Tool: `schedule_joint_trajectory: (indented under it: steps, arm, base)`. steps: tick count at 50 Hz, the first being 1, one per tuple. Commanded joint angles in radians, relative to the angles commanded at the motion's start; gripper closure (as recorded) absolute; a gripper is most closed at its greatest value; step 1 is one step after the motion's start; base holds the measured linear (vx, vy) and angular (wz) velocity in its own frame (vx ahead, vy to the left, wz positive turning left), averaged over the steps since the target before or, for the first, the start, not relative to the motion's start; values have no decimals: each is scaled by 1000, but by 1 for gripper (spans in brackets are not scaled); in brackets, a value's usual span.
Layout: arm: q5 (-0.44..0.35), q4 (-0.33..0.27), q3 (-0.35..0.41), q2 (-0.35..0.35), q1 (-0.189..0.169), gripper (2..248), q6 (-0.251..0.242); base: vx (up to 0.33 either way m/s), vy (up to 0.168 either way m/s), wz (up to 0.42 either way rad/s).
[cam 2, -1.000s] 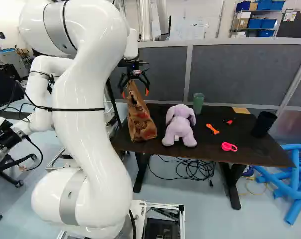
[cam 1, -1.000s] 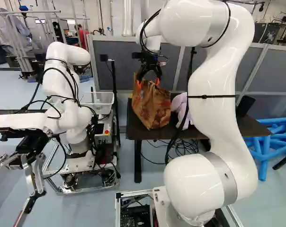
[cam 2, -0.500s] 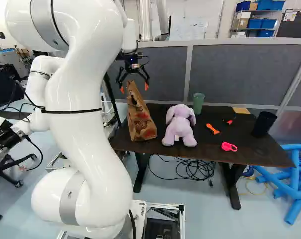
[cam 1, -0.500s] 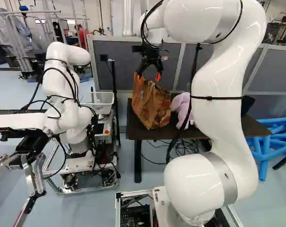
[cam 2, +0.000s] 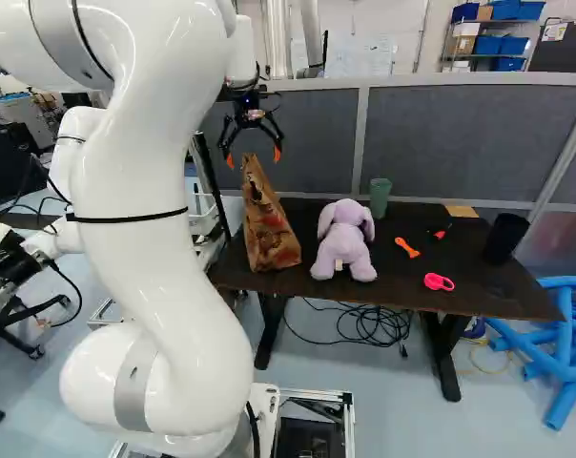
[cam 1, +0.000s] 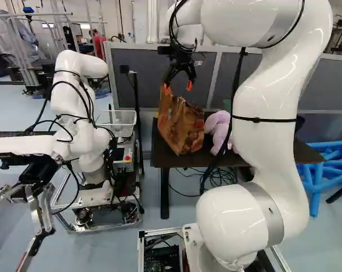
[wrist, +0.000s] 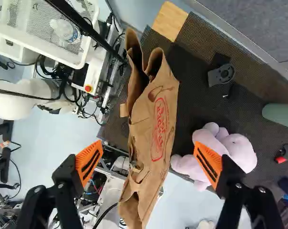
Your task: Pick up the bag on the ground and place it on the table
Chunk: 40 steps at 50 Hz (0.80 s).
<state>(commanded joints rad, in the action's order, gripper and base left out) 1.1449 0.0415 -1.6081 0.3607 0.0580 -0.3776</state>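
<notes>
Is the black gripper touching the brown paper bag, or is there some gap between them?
Apart. The right base view shows grey partition between each orange fingertip of the black gripper and the brown paper bag.

The arm (cam 1: 267, 147) is glossy white, built of thick, rounded tubes with bulbous joints. A smooth grey band (cam 1: 267, 212) rings the lowest joint (cam 1: 230, 226), right of the bottom centre of the left base view's frame; another grey band (cam 2: 64, 38) circles the white shell at the upper left of the right base view's frame. A thin black strap (cam 2: 126, 217) wraps the middle link, and a black cable (cam 1: 221, 144) hangs alongside. The jaws are black, with pale round screw heads (wrist: 37, 189) and bright orange pads (wrist: 86, 158), black-slotted and finely ribbed. Silvery metal rails (cam 2: 312, 393) frame the base at bottom centre.
</notes>
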Motion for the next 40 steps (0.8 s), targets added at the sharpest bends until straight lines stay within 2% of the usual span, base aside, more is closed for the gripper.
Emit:
schedule_joint_trajectory:
  steps: [40]
  arm:
    - [2,0,-5,-21,6,3,0]
  base:
    - [0,0,0]
